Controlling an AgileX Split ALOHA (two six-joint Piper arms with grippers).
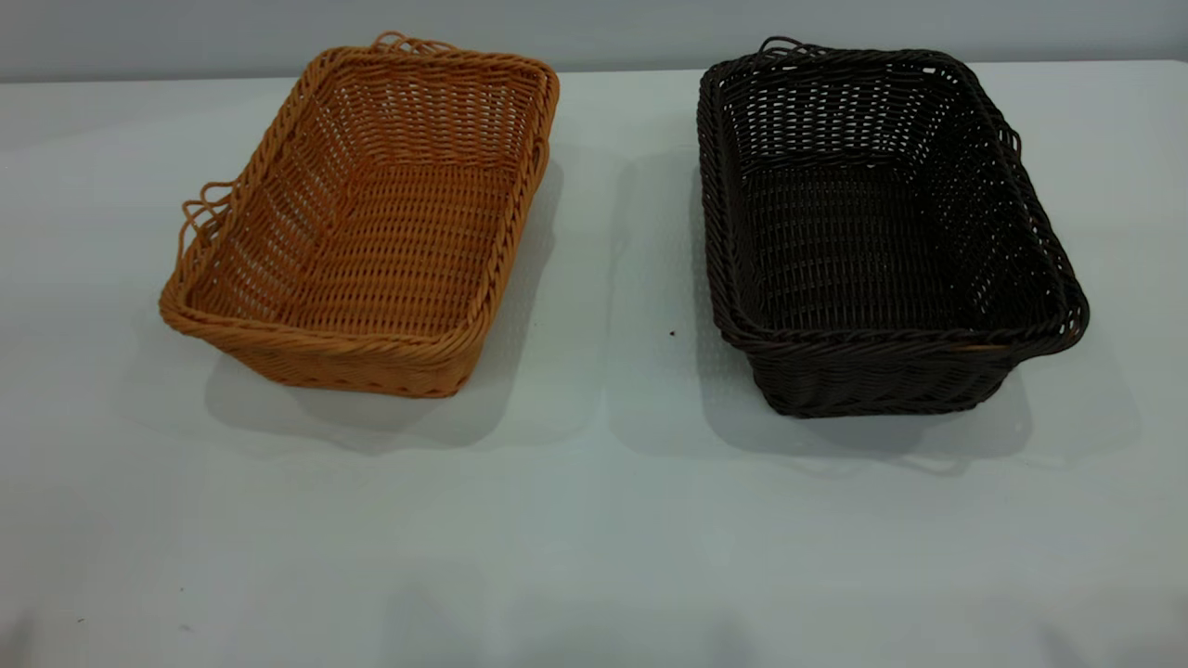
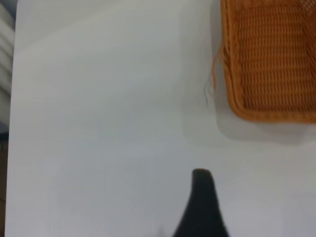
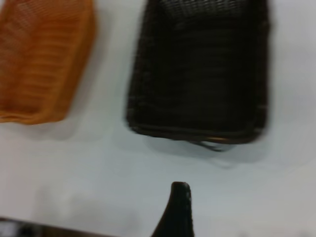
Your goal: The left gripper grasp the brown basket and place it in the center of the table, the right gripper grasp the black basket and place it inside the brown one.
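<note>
Both baskets sit untouched and well apart on the table point(image 1: 594, 520): the brown basket point(image 1: 371, 223) left, slightly skewed, the black basket point(image 1: 882, 232) right. To start well, the left gripper point(image 2: 201, 207) should take the brown rim squarely and slide it centre. Only one dark finger of each gripper shows, so whether either is apart or together I cannot tell. The exterior view shows no arms; the right gripper point(image 3: 177, 210) appears only in its wrist view.

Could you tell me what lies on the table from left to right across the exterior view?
brown basket → bare strip of the table → black basket. The two baskets sit apart, both empty; neither gripper appears in this view.
</note>
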